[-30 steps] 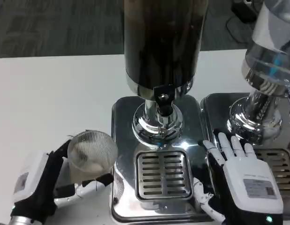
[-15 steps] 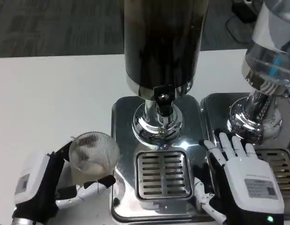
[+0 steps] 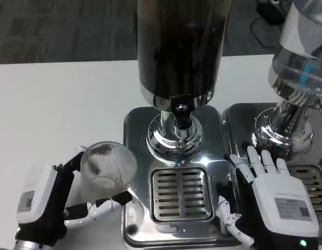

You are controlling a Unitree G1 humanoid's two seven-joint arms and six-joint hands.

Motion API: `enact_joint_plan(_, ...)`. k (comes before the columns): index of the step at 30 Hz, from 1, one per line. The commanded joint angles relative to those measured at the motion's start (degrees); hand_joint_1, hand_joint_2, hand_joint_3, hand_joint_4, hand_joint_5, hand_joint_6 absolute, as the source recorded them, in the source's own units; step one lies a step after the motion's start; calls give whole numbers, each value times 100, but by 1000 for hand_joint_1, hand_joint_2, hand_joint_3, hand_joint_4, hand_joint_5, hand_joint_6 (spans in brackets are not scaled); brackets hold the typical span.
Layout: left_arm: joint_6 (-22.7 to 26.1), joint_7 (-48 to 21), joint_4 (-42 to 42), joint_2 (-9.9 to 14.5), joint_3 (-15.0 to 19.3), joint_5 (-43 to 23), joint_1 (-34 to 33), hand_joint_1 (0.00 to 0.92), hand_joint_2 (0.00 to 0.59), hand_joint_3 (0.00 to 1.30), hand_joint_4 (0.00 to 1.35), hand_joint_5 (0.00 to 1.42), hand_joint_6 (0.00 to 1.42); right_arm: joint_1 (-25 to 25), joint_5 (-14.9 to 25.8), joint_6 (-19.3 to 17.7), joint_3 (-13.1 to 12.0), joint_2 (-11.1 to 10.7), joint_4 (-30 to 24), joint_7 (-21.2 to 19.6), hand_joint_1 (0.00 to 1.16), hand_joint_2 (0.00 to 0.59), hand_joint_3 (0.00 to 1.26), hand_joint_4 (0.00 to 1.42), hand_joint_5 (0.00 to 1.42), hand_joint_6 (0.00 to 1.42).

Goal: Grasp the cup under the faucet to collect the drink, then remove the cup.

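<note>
A clear ribbed cup (image 3: 106, 169) stands upright in my left hand (image 3: 51, 200), which grips it from the left, just beside the left edge of the chrome drip base (image 3: 135, 125). The faucet (image 3: 181, 112) hangs from the dark drink dispenser (image 3: 179, 47) above the slotted drip grate (image 3: 181, 192). The cup is left of the grate, not under the faucet. My right hand (image 3: 273, 200) lies flat with fingers spread at the right edge of the base, holding nothing.
A second dispenser (image 3: 301, 62) on its own chrome base (image 3: 239, 117) stands at the right, close behind my right hand. White table (image 3: 57, 109) stretches free to the left and back.
My left hand has carried the cup slightly right and forward, closer to the drip base. My right hand has shifted a little to the right.
</note>
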Motion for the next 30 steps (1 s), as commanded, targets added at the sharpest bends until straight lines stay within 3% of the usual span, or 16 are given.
enact_joint_plan(1,-187,140,-244,33,50,-94,-78,471,182,416,396,678,619,87,-24,-9,-39,3,-79,-120,222,519,171,0,0,0)
enact_joint_plan(14,-315,-22,-229,-69,-79,-79,-303,455,186,427,412,678,635,156,-62,45,-49,69,-140,-163,224,519,167,0,0,0)
enact_joint_plan(30,-487,-552,112,-319,-430,-137,-745,500,190,456,438,705,695,223,-54,132,-187,170,-222,-236,229,528,166,0,0,0)
